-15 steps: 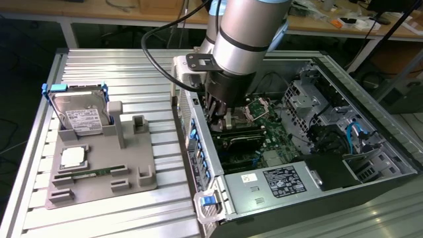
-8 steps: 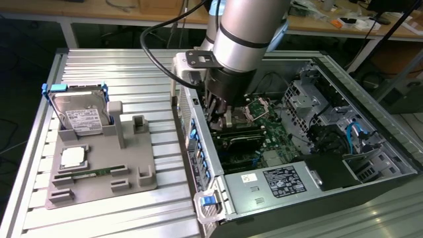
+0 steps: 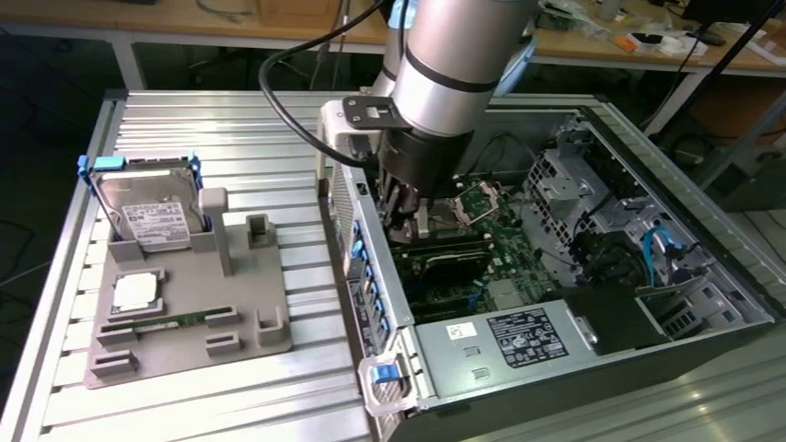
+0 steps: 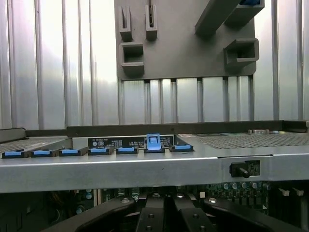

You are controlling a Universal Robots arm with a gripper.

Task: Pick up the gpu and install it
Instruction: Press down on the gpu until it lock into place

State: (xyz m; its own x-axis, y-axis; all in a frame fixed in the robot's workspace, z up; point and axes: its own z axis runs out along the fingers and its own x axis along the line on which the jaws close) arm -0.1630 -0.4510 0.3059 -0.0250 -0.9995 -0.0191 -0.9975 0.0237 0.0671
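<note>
Presently the gripper (image 3: 406, 216), fingers drawn shut, is lowered inside the open computer case (image 3: 687, 212) over the motherboard (image 3: 491, 244); seating demands square alignment and straight downward pressure.

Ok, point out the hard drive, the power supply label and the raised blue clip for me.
hard drive (image 3: 154, 219), exterior view, on its white label.
power supply label (image 3: 525, 335), exterior view, middle of the black sticker.
raised blue clip (image 4: 153, 142), wrist view, on its upright blue face.
</note>
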